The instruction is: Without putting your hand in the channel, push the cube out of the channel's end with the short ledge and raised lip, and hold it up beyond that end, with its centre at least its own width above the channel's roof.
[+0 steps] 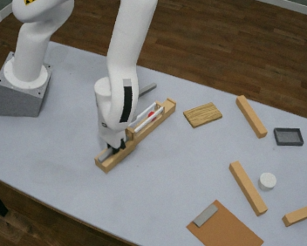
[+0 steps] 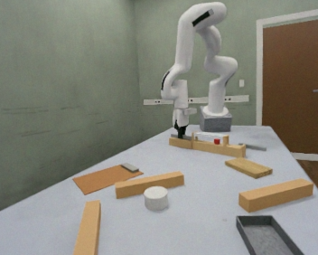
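A long wooden channel (image 1: 108,162) (image 2: 207,147) with clear white-edged walls lies slantwise on the table. A small red cube (image 1: 151,114) (image 2: 218,141) sits inside it, toward the far end with the raised wooden block (image 1: 170,105). My gripper (image 1: 116,147) (image 2: 181,136) points down at the channel's near-left end, outside the walled part. It is shut on a thin grey stick (image 1: 103,155), whose end shows on the wooden base just below the fingers. The stick also shows on the other side of the fingers, reaching toward the walled part.
A grey bar (image 1: 147,88) (image 2: 254,147) lies behind the channel. To the right are a wood plank (image 1: 202,114) (image 2: 248,167), wooden bars (image 1: 251,116) (image 1: 248,187) (image 2: 275,194), a grey tray (image 1: 289,136) (image 2: 269,235), a white cylinder (image 1: 267,181) (image 2: 155,197) and a brown board (image 1: 227,232) (image 2: 102,178).
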Available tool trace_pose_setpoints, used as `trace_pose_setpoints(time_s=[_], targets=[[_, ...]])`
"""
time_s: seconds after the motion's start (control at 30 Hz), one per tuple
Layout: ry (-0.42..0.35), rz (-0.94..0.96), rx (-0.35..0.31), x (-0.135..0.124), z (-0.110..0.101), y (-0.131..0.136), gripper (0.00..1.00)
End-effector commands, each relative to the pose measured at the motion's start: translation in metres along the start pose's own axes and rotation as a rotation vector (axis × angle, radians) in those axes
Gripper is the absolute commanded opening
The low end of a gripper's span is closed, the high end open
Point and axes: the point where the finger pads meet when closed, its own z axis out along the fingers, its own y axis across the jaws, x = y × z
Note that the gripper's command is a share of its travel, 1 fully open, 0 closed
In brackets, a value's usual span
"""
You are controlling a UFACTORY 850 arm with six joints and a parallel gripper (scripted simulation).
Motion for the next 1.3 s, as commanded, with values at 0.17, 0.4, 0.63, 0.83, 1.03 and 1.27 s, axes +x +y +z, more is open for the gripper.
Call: trace_pose_setpoints(time_s=[0.17,0.4,0.63,0.83,1.03,1.27], targets=[[0.0,0.0,-0.001,0.0,0.0,0.001,0.0],[0.0,0.0,-0.001,0.006,0.0,0.001,0.0],[0.0,0.0,-0.001,0.022,0.0,0.001,0.0],[0.0,0.0,-0.001,0.035,0.0,0.001,0.0],[0.0,0.0,-0.001,0.051,0.0,0.001,0.0],[0.0,0.0,-0.001,0.06,0.0,0.001,0.0]])
